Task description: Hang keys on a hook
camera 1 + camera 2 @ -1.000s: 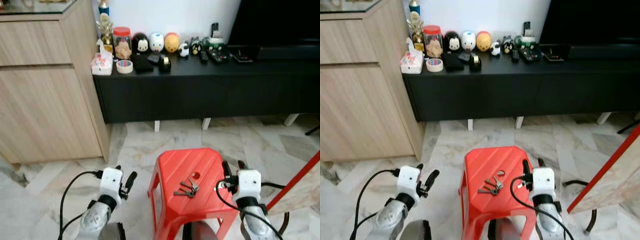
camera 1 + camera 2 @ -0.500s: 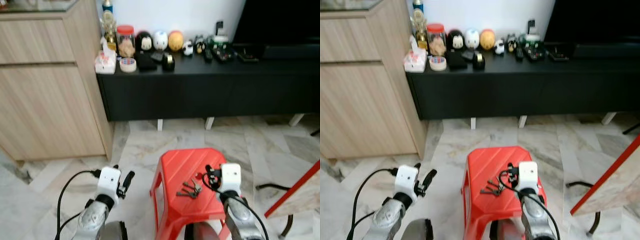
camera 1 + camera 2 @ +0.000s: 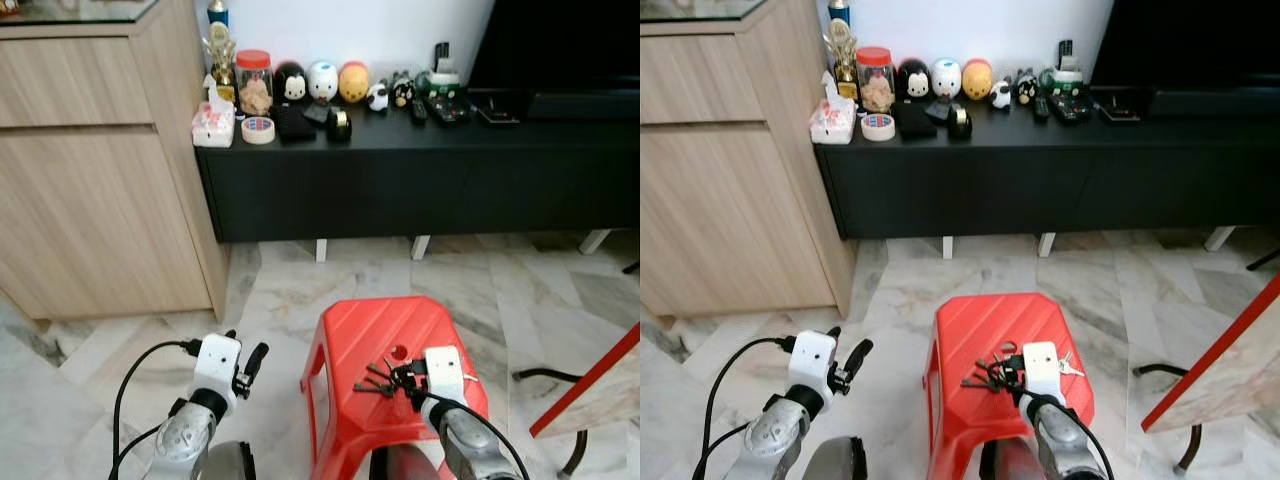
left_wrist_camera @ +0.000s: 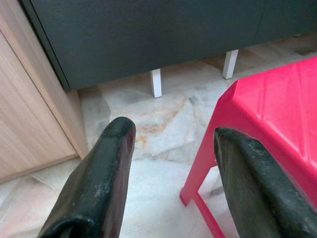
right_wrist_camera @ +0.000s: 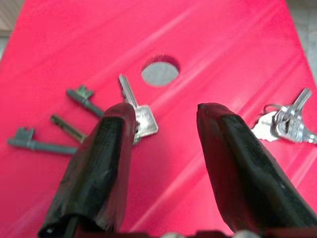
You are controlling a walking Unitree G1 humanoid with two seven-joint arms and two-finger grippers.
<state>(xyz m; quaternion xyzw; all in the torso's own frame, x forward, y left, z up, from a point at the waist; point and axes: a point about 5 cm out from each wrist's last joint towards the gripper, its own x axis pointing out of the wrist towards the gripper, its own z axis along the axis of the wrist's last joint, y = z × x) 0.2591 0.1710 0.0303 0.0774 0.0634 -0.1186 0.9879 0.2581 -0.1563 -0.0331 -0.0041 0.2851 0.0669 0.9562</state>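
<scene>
A bunch of dark and silver keys [image 3: 376, 378] lies on the top of a red plastic stool [image 3: 360, 328], beside its round hole [image 5: 159, 72]. My right gripper [image 3: 402, 378] hovers low over the stool, open. In the right wrist view one finger [image 5: 115, 144] partly covers a silver key [image 5: 143, 120] of that bunch. A second small bunch of silver keys [image 5: 286, 124] lies just outside the other finger. My left gripper [image 3: 247, 350] hangs open beside the stool, over the floor, holding nothing.
A long black console [image 3: 400, 170] stands ahead against the wall, carrying toys, a jar and a tape roll [image 3: 257, 130]. A wooden cabinet [image 3: 90, 180] stands at the left. A red-edged board [image 3: 590, 385] leans at the right. The floor is marble tile.
My right gripper has moved leftward from the stool's right edge to above the keys. The left arm has stayed put. The camera has shifted slightly.
</scene>
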